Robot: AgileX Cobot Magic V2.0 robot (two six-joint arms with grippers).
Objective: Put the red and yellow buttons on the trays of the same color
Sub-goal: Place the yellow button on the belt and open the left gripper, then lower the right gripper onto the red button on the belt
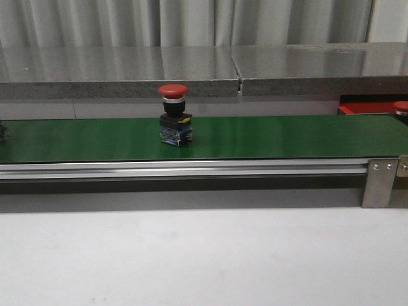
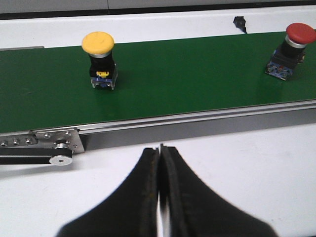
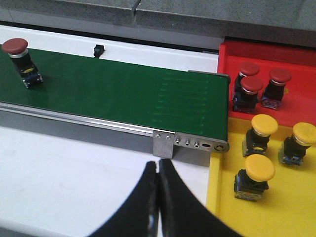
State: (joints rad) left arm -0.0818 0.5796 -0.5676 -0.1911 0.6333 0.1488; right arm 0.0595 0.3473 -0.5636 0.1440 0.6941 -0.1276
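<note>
Buttons stand upright on the green belt [image 1: 268, 137], none gripped yet. At the upper left of the left wrist view sits the yellow button [image 2: 100, 60], above and left of the left claw [image 2: 159, 190], whose fingers are pressed together on nothing; the red button [image 2: 291, 51] is at that frame's far upper right. In the front view this red button [image 1: 173, 115] stands mid-belt, cap up. In the right wrist view it [image 3: 21, 60] sits far upper left, well apart from the right claw [image 3: 158, 197], also closed and empty. At right lie the red tray [image 3: 291, 61] and yellow tray [image 3: 296, 207], each holding three matching buttons. Judging by this, the left arm is nearer the yellow button.
</note>
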